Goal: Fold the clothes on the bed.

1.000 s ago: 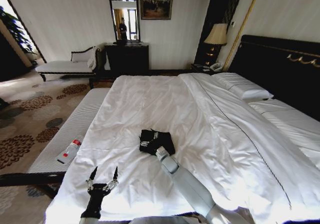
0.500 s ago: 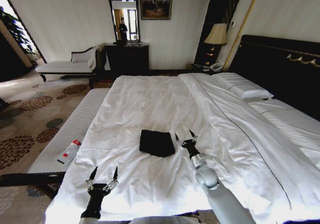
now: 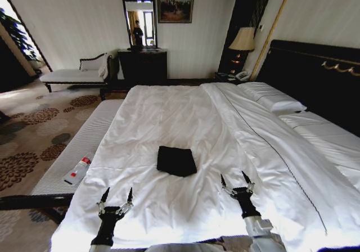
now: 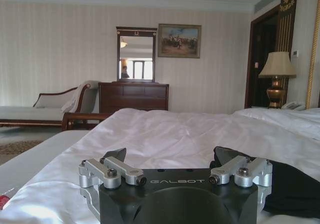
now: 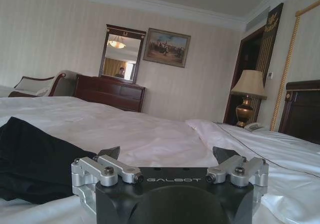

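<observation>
black cotton t-shirt [image 3: 176, 161] lies as compact folded square on white-duveted bed [image 3: 169, 117]; left gripper [image 3: 116, 196], right gripper [image 3: 237, 180] both spread, empty, apart from it; folding looks finished, no next grasp needed.

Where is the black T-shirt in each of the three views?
Head view: T-shirt lies folded mid-duvet, ahead of and between both grippers.
Left wrist view: T-shirt is beyond that gripper's finger, at the right edge.
Right wrist view: T-shirt is at the left edge.
Shared landmark: mirror.
</observation>
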Available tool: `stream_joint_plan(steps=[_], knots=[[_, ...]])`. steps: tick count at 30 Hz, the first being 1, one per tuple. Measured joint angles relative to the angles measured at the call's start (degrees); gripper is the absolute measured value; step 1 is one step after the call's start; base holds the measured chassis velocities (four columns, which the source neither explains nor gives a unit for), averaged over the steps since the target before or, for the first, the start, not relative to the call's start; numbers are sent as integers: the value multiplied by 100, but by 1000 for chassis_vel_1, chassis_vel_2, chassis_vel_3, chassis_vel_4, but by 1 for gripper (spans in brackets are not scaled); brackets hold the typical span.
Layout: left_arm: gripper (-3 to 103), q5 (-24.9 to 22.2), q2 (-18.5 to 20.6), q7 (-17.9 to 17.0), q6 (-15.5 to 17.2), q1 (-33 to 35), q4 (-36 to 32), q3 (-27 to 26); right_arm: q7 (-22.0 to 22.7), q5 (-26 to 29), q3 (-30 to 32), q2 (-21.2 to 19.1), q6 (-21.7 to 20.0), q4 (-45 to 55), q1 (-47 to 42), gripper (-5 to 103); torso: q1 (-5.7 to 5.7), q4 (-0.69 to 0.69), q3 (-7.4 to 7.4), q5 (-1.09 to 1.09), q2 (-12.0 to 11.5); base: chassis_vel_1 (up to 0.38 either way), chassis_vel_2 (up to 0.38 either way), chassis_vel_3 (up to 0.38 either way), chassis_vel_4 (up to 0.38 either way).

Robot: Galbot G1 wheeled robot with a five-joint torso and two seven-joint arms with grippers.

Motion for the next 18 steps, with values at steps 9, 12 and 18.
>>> stream_joint_plan(steps=[9,12,18], knots=[[100,0,0,0,0,0,0,0,-24,-2,40,67,11,-8,54,100,2,0,0,0,0,0,0,0,0],[100,0,0,0,0,0,0,0,-24,0,31,64,6,-19,67,100,1,0,0,1,0,0,0,0,0],[100,0,0,0,0,0,0,0,-24,3,18,60,-4,-28,81,100,2,0,0,1,0,0,0,0,0]])
